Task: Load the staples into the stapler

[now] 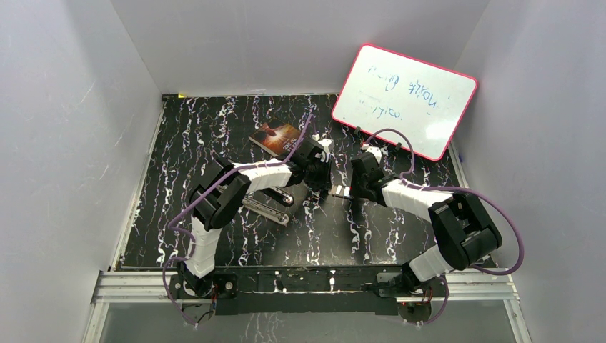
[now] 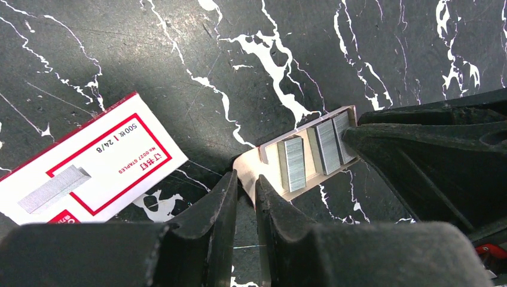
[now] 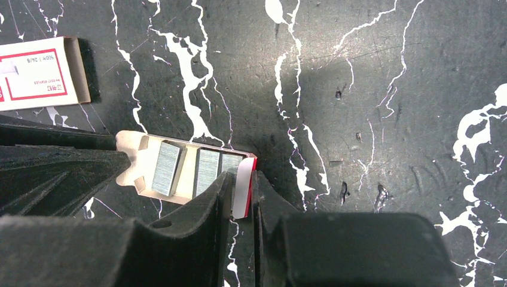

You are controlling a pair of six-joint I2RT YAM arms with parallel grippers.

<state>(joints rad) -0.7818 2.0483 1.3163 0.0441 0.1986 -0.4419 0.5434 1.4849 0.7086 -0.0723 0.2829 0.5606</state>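
Three strips of staples [image 2: 293, 164] sit in one tray [image 2: 272, 179], beside one white-and-red box [image 2: 84, 167]. The tabletop [image 1: 214, 128] also bears one stapler [image 1: 268, 209], one dark booklet [image 1: 275, 137] at the stapler's twelve o'clock, and one whiteboard [image 1: 404, 100] at the tabletop's two o'clock. There are two end effectors: the left end effector [image 2: 245, 182] and the right end effector [image 3: 241, 179].

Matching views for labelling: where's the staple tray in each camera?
Top: tray near centre, between left gripper and right gripper.
Left wrist: tray at centre, just above left gripper's fingertips.
Right wrist: tray left of centre, red-edged end pinched by right gripper.
Landmark: red-and-white box, left of the tray in both wrist views; not made out from top.
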